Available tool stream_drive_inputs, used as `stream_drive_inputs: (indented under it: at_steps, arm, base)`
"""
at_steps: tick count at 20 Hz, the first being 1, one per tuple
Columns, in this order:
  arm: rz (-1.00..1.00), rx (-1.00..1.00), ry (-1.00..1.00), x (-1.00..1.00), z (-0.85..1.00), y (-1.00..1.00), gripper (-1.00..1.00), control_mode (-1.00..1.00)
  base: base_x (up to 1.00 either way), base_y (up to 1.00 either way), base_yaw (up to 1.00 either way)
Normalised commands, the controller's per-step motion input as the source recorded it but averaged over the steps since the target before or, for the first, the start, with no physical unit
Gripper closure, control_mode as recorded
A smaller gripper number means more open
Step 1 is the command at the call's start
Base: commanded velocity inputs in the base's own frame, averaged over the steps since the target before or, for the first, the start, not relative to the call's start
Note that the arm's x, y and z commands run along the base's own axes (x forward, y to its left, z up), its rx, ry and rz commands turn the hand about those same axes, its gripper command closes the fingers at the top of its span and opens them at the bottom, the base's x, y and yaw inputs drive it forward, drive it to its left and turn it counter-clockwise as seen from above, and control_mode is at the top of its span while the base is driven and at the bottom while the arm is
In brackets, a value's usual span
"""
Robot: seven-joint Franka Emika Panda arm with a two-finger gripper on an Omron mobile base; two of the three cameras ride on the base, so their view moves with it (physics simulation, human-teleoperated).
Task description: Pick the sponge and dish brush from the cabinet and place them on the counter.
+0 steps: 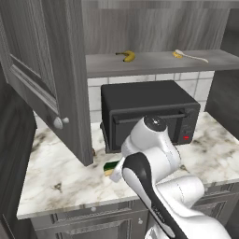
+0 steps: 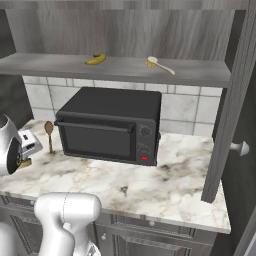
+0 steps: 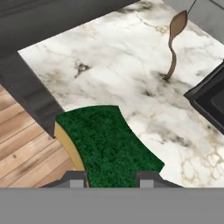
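Left base view, sponge: the sponge peeks out beside the white arm, low over the counter. I see a green top and a yellow side. I cannot tell if it touches the marble.
Left base view, dish brush: the dish brush lies flat on the shelf of the cabinet, far to the right.
Left base view, what the cabinet holds: the door hangs open. On the shelf are the brush and a banana, well apart. Under the shelf sits a black toaster oven on the counter.
Right base view, shelf: the banana is left, the brush right, its yellow head toward the banana. A brown spoon stands just beside the toaster oven.
Right base view, gripper: the gripper is at the left edge, low over the marble, with a bit of yellow under it.
Hand view, gripper: the two dark tips sit on each side of the sponge, so the pincer squeezes the sponge.
Hand view, sponge: it hangs near the counter edge, partly over the wood floor.
How the sponge handles: I think it is light and squishy. It bends a bit in the grip. Holding it across the short sides works well. It will not break if it drops.
How the brush handles: I think it is light, thin and stiff. It could roll or slip. The middle of the white stick looks best to grab.
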Motion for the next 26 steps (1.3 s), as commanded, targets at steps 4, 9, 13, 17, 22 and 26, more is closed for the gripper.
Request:
stream_drive_inputs:
  at_steps: [4, 9, 13, 17, 22, 26]
  arm:
    - [-0.05, 0.0, 0.05, 0.33, -0.36, 0.14, 1.0, -1.0]
    - [-0.04, 0.0, 0.04, 0.33, -0.36, 0.14, 1.0, -1.0]
    - [-0.03, 0.0, 0.01, 0.27, -0.33, 0.16, 1.0, -1.0]
    - [-0.03, 0.0, 0.01, 0.26, -0.31, 0.16, 1.0, -1.0]
    - [-0.02, 0.0, 0.0, 0.23, -0.3, 0.11, 1.0, -1.0]
    - [-0.01, 0.0, 0.0, 0.23, -0.33, 0.06, 1.0, -1.0]
  base:
    - [0.0, 0.0, 0.0]
    - [0.0, 0.0, 0.0]
    - [0.0, 0.0, 0.0]
    - [0.0, 0.0, 0.0]
    - [0.0, 0.0, 0.0]
    - [0.0, 0.0, 0.0]
